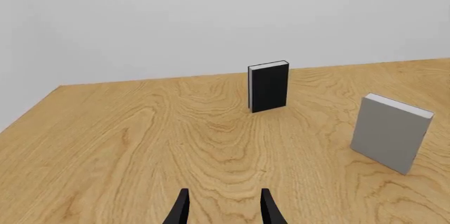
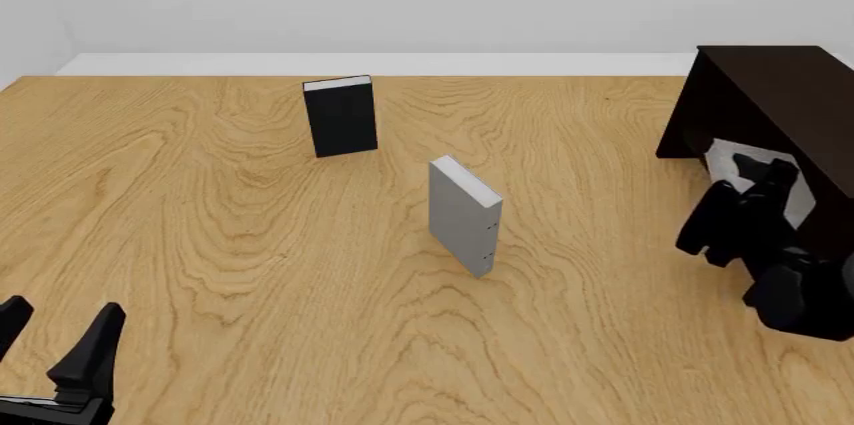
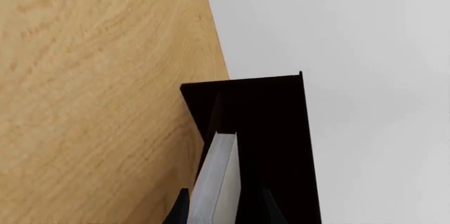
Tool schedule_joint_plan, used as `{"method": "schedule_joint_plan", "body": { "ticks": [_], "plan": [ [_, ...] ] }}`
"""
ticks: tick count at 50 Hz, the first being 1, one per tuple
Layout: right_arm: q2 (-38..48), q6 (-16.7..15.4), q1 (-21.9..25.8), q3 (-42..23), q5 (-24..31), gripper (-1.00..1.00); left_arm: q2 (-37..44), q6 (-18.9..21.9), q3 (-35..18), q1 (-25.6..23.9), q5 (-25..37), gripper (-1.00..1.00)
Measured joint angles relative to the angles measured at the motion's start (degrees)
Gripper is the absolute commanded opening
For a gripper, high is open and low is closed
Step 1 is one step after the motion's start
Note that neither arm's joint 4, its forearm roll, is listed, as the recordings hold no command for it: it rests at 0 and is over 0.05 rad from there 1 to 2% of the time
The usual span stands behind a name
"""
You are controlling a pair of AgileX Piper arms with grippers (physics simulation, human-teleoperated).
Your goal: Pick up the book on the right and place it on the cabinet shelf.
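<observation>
Fingers of the right gripper are open around the book, one beside each broad cover, with its white page edge showing between them in the right wrist view. The book points straight into the open front of the cabinet, and its far end already seems to lie inside the dark interior. In the front view the right arm hides most of this; only a pale patch of the book shows at the cabinet's mouth, so whether it rests flat on the cabinet shelf cannot be told for sure.

The step in hand looks like the placing itself. To do it well, the right arm should keep the fingers apart and draw straight back, so the book is not dragged out or tipped.

On the other side, the left gripper hovers low over the tabletop with its fingers apart and nothing between them. The black book and the other grey book stand upright, well apart from both arms.
</observation>
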Motion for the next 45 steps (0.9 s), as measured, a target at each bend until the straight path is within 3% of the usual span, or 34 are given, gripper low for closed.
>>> {"method": "schedule_joint_plan", "body": {
  "ticks": [45],
  "plan": [
    [-0.1, 0.0, -2.9, 2.6, -1.8, 1.00, 0.0, -0.2, 0.0, 0.0, 0.1, 1.00]
  ]
}}
